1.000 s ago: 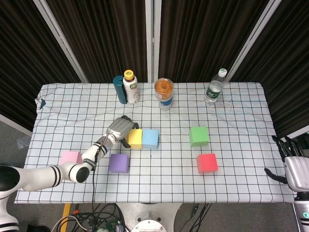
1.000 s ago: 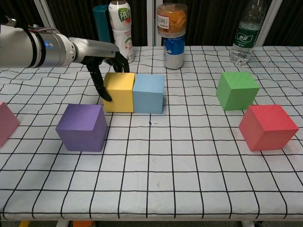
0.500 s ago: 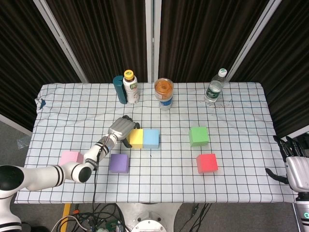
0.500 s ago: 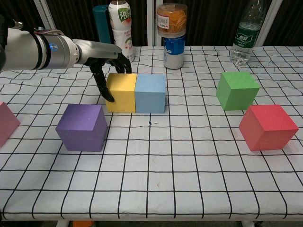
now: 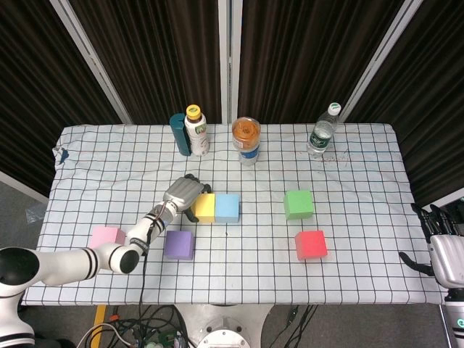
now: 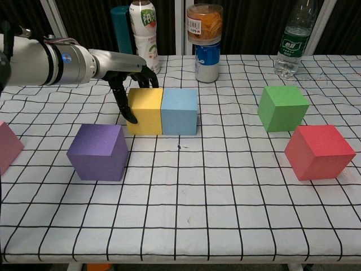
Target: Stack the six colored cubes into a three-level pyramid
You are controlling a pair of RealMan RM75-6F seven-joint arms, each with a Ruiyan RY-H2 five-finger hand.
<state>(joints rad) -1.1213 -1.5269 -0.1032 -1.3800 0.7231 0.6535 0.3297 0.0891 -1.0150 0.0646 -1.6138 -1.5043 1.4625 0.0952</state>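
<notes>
The yellow cube [image 5: 204,207] [image 6: 146,110] and the blue cube [image 5: 226,207] [image 6: 180,111] stand side by side, touching, at mid-table. My left hand [image 5: 181,194] [image 6: 127,70] rests against the yellow cube's left side, thumb down its left face and fingers at its top back edge. The purple cube [image 5: 178,244] [image 6: 98,151] sits in front of that hand, and the pink cube [image 5: 106,237] [image 6: 7,145] lies far left. The green cube [image 5: 298,204] [image 6: 283,107] and the red cube [image 5: 310,244] [image 6: 320,151] are on the right. My right hand [image 5: 442,250] hangs beyond the table's right edge, fingers apart, holding nothing.
Along the back stand a teal can [image 5: 178,134], a white bottle [image 5: 196,130], an orange-filled jar on a blue can [image 5: 246,141] and a water bottle [image 5: 322,130]. The checked tablecloth [image 5: 239,275] covers the table.
The left hand has nudged the yellow and blue cubes slightly to the right together. The right hand has barely shifted.
</notes>
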